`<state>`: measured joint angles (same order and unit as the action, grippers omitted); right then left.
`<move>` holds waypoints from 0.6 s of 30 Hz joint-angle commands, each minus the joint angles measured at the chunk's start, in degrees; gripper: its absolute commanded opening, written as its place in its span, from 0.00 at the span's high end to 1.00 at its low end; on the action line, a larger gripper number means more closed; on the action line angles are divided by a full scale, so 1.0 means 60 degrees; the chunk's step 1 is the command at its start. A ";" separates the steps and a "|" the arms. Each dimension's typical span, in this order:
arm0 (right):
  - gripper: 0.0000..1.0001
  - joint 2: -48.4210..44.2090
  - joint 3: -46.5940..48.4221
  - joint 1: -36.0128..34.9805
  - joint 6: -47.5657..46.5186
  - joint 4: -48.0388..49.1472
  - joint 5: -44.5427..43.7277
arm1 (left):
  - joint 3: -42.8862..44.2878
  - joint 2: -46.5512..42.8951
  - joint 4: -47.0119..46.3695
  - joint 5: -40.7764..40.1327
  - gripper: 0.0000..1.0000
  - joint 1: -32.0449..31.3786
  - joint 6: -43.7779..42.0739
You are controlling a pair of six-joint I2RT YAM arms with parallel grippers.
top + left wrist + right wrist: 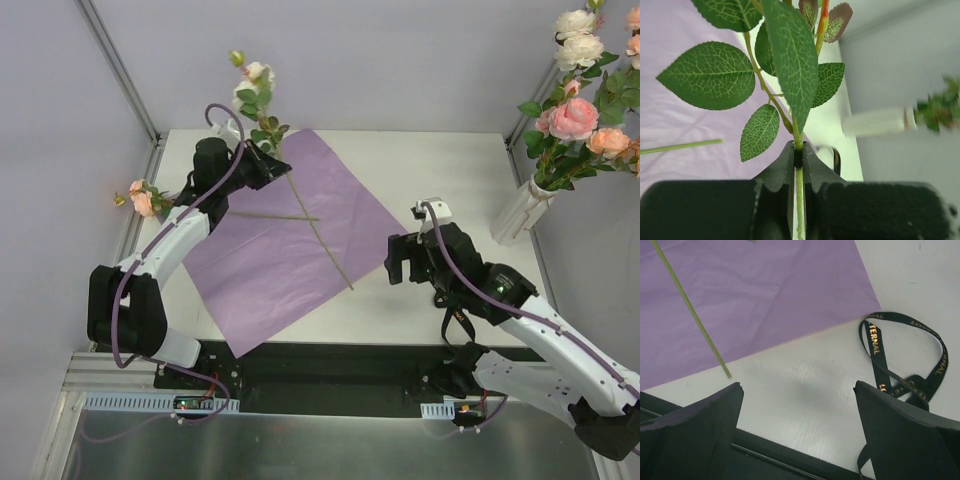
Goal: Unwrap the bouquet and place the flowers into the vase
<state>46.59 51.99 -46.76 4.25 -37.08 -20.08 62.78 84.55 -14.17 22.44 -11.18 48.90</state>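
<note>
Top external: paper (290, 240) flat, ribbon (905, 355) off, flowers (585, 115) in vase (520, 212); left claw (798, 152) pinched one stem (799, 200), second stem (270, 215) lay on paper; right claw (797, 405) spread.

Bright, even, diffuse; faint shadow on the table (805, 390). Glare off the metal sheet (300, 445) at 6 o'clock from above. From left wrist: sharp on leaves (710, 75), blurred on the vase (880, 122) at 3 o'clock.

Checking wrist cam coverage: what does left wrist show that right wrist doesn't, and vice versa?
Left wrist only: left gripper shut on a leafy flower stem, plus the blurred vase. Right wrist only: right gripper open, the black ribbon lying loose, a bare stem end. Both: the purple paper sheet on the white table.
</note>
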 commanded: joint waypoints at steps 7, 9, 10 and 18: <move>0.09 0.1682 0.2686 0.0468 -0.0094 0.0277 0.2142 | 0.1151 -0.0264 0.0527 0.3496 1.00 -0.2339 -0.3619; 0.12 0.1946 0.3170 0.0862 0.0067 0.0350 0.2669 | 0.1458 -0.0235 0.0838 0.3628 1.00 -0.2969 -0.4207; 0.15 0.2020 0.3287 0.0981 0.0169 0.0408 0.2817 | 0.1518 -0.0249 0.1027 0.3658 1.00 -0.3130 -0.4326; 0.27 0.2138 0.3363 0.1378 0.1062 0.2018 0.3273 | 0.1826 -0.0279 0.1571 0.3659 1.00 -0.4449 -0.4928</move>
<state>60.07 71.05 -38.85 6.52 -32.23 -3.22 70.91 83.64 -6.28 42.26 -36.21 23.94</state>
